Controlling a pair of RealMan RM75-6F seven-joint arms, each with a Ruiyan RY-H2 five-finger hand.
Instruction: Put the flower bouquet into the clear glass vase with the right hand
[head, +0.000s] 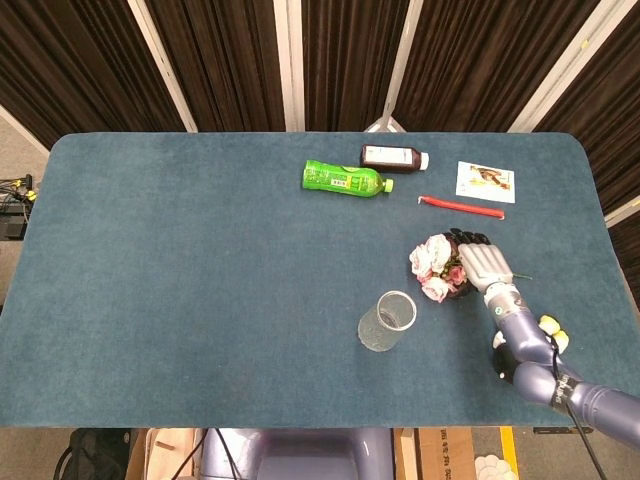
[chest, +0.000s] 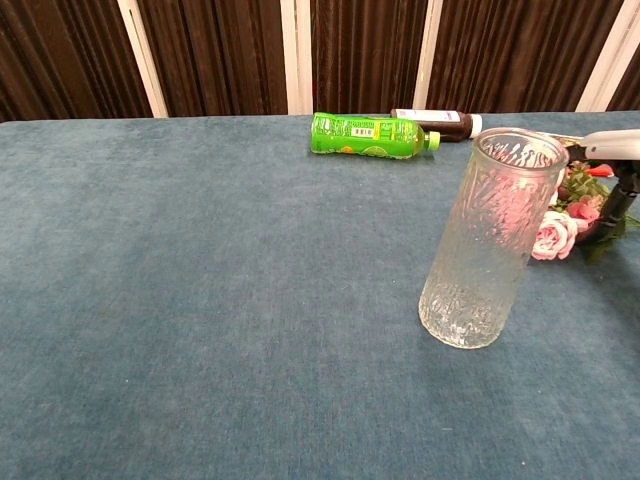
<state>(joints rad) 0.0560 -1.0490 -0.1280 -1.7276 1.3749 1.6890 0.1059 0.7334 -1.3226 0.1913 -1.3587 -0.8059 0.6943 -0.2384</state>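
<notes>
The flower bouquet (head: 432, 268) of pink and white roses lies on the blue table, just right of the clear glass vase (head: 386, 321). The vase stands upright with nothing in it. My right hand (head: 483, 264) hovers over the leafy right part of the bouquet, fingers spread and pointing down onto it, and I see no grip. In the chest view the vase (chest: 488, 240) stands in front, the bouquet (chest: 556, 236) shows at its right, and the right hand (chest: 616, 170) enters at the frame's edge above the flowers. My left hand is out of both views.
A green bottle (head: 345, 179) and a brown bottle (head: 393, 157) lie at the back of the table. A picture card (head: 485, 181) and a red stick (head: 460, 207) lie behind the bouquet. A black-and-white toy (head: 503, 352) sits under my right forearm.
</notes>
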